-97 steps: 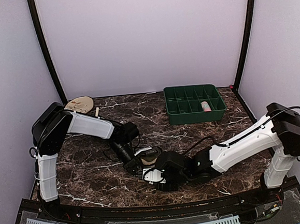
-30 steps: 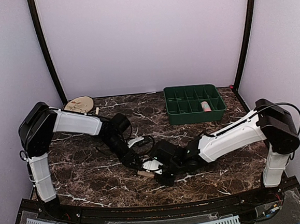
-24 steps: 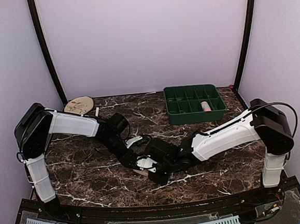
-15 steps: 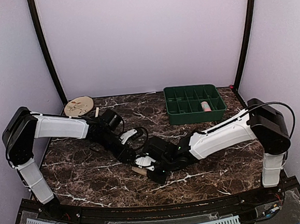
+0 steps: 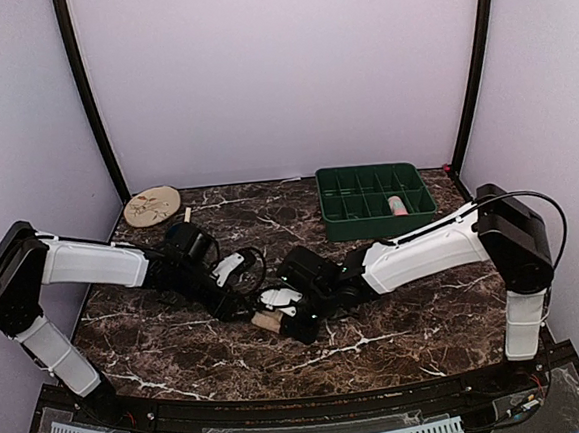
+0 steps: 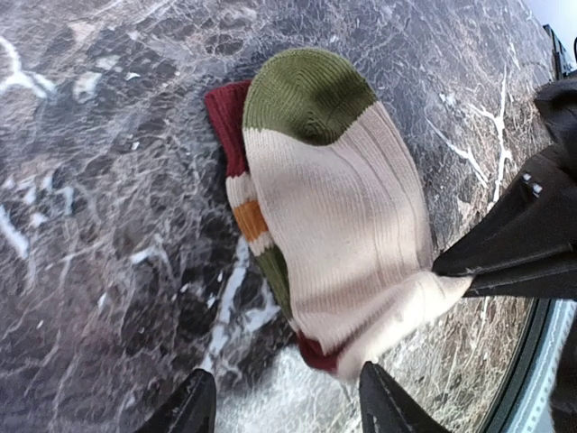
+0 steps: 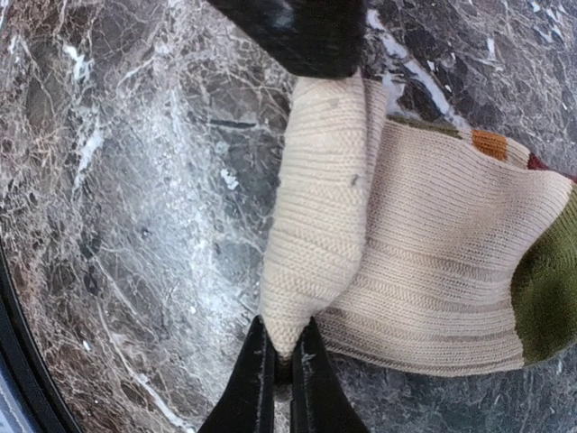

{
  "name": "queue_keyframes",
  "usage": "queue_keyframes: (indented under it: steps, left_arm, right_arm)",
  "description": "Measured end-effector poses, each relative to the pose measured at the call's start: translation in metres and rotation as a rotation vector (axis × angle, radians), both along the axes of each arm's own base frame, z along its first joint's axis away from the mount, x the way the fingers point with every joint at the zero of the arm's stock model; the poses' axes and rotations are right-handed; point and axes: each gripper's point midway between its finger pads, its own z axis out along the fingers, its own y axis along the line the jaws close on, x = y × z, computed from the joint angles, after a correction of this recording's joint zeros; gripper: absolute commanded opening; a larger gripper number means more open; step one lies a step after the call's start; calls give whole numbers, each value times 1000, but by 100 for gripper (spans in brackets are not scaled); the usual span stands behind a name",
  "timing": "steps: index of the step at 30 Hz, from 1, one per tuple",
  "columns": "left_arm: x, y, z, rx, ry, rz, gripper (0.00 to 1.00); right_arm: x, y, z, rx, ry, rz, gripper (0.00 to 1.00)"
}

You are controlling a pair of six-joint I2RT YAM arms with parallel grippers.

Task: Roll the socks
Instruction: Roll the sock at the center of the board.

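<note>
The tan striped sock [image 6: 334, 225], cream with green, red and orange bands, lies on the marble, folded over itself. My right gripper [image 7: 284, 354] is shut on a cream fold of this sock [image 7: 424, 271] and shows as black fingers [image 6: 514, 248] in the left wrist view. My left gripper [image 6: 288, 417] is open, its tips either side of the sock's red end without touching it. From above, the left gripper [image 5: 246, 302] and right gripper [image 5: 283, 317] meet at the sock [image 5: 268, 321]. A pink sock [image 5: 397, 205] sits rolled in the green tray.
The green compartment tray [image 5: 360, 221] stands at the back right. A round beige patterned plate [image 5: 153, 204] lies at the back left. Both arms stretch low across the middle of the marble table [image 5: 179, 346].
Both arms have shifted left and away from the front edge, the right gripper carrying the sock fold with it. The left arm has stretched out low and its jaws have widened slightly.
</note>
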Motion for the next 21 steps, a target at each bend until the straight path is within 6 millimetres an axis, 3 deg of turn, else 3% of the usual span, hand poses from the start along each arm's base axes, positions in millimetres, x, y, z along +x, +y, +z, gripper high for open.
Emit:
queue_keyframes:
  steps: [8,14,21]
  left_arm:
    - [-9,6,17,-106,-120,11,58]
    - [-29,10,27,-199,-179,-38,59]
    - [-41,2,53,-274,-302,-155,60]
  right_arm:
    - [-6,-1,-11,18,192,-1,1]
    - [-13,-3,-7,65,349,-24,2]
    - [-22,-6,2,113,531,-47,2]
